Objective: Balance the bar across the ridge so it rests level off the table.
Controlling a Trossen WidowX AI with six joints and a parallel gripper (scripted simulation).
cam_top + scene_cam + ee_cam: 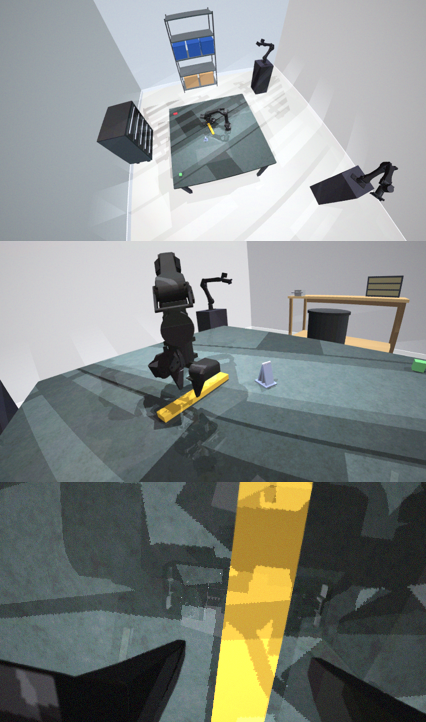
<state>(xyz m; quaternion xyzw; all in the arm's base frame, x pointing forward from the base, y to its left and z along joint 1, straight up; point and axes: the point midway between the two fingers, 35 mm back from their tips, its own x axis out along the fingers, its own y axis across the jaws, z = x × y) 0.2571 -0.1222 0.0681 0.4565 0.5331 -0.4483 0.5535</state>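
A long yellow bar point(191, 397) point(211, 129) point(257, 602) lies flat on the dark green table point(299, 419). My gripper point(188, 390) point(246, 657) is open and hangs low over the bar's middle, one finger on each side, with gaps to the bar on both sides in the wrist view. The ridge point(265, 374) point(206, 138) is a small pale blue wedge on a flat base, standing upright on the table to the right of the bar's far end, apart from it.
A green cube point(418, 365) point(180, 174) sits near one table edge and a red block point(175, 113) near another. Off the table stand a shelf rack point(194, 47), a black drawer cabinet point(125, 132), a wooden bench point(346, 300) and other arms on pedestals point(262, 74).
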